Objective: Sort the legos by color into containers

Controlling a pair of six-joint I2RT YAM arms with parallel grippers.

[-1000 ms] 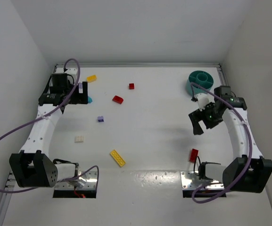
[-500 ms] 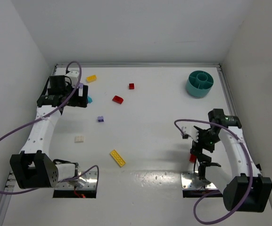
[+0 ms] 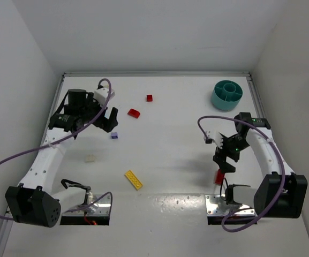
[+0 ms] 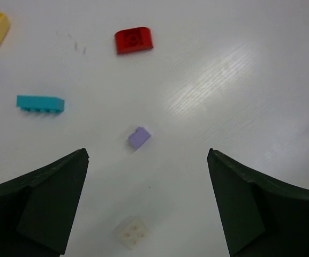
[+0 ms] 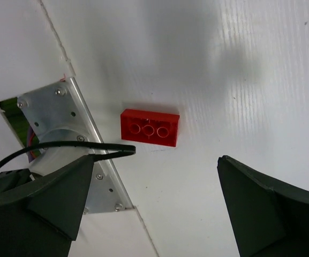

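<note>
Your right gripper point(image 5: 157, 159) hung wide open and empty, with the red brick point(image 5: 149, 128) at centre frame lying untouched on the worktop point(image 3: 175, 139). Your left gripper point(image 4: 148, 152) was equally wide and empty above the purple cube point(image 4: 138, 137). The teal dish point(image 3: 219, 100) sat upper right.

Glossy plastic red brick point(image 5: 149, 128) beside a bare metal plate point(image 5: 74, 147).

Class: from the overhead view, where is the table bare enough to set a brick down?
Bare: the wide stretch between the small red brick, the teal dish and the right gripper. Crowded: the left side, around the purple cube and cream brick.
</note>
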